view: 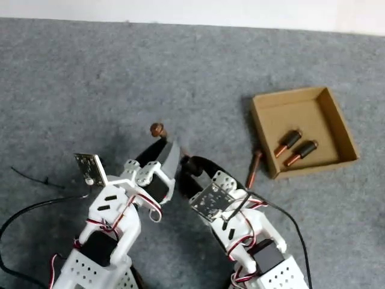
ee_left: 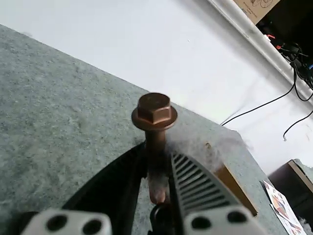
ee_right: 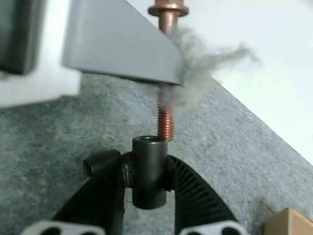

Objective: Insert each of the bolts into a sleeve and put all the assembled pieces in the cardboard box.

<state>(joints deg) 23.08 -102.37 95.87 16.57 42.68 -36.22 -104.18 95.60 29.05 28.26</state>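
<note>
Closest up, the right gripper is clamped tight on a black sleeve, holding it upright with the open end up. Right above that, the left gripper is pinching a copper bolt by the shank, with the hex head sticking out past its fingertips. The threaded tip sits right at the sleeve's mouth, but honestly I can't tell if it's actually in or just behind the rim. A wad of grey fluff is hanging around the shank. Both arms meet over the grey mat. A bit further out, a loose bolt lies on the mat just beside the cardboard box. Inside the box are two assembled pieces, lying side by side.
</note>
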